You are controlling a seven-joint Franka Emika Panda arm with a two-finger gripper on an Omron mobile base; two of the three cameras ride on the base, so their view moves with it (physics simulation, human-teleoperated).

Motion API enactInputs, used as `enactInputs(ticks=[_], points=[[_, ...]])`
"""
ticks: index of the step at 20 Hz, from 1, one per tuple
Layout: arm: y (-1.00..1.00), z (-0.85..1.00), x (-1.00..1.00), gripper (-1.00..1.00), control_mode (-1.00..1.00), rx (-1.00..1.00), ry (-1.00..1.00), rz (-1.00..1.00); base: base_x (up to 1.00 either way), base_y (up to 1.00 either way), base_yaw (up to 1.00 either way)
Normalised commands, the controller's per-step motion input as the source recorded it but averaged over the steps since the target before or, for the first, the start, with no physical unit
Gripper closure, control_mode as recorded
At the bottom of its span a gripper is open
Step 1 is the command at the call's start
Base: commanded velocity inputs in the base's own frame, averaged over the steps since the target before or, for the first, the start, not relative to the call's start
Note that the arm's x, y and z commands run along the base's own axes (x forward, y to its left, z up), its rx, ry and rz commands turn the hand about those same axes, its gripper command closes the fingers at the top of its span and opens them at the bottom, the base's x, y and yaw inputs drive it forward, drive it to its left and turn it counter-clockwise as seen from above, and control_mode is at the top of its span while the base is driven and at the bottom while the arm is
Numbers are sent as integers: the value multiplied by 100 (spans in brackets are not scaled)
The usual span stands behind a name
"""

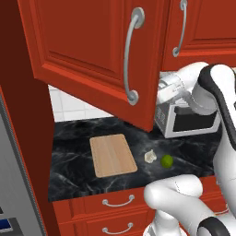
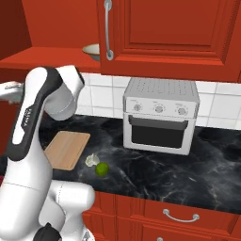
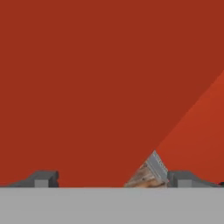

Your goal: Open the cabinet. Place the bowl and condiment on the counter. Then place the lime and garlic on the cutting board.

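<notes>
White toaster oven (image 2: 160, 115) against tiled backsplash (image 2: 101, 96); red drawers (image 1: 117, 203) below; possibly a steel fridge (image 1: 11, 184).

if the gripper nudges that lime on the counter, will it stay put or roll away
The lime looks round and smooth, so it will probably roll when nudged. It sits on the flat counter beside the garlic, with open worktop on its other sides, so nothing much would stop it. It likely feels firm.

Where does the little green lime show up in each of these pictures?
Left base view: the lime lies on the counter, lower right of centre.
Right base view: the lime lies lower left of centre.
Hand view: red cabinet wood, no lime.
Shared landmark: the garlic just beside it.
</notes>
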Motion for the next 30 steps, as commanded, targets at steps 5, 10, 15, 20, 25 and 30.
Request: enactInputs(ticks=[5, 10, 15, 20, 25, 30], points=[[60, 3, -8, -100, -100, 0, -24, -3, 0, 0, 0], [53, 7, -11, -100, -100, 0, -24, -6, 0, 0, 0], [59, 5, -13, -100, -100, 0, -24, -9, 0, 0, 0], [63, 0, -12, -100, -100, 0, -23, -10, 0, 0, 0], [54, 0, -10, -100, -100, 0, -21, -10, 0, 0, 0], [35, 0, -3, -100, -100, -5, -15, -9, 0, 0, 0]])
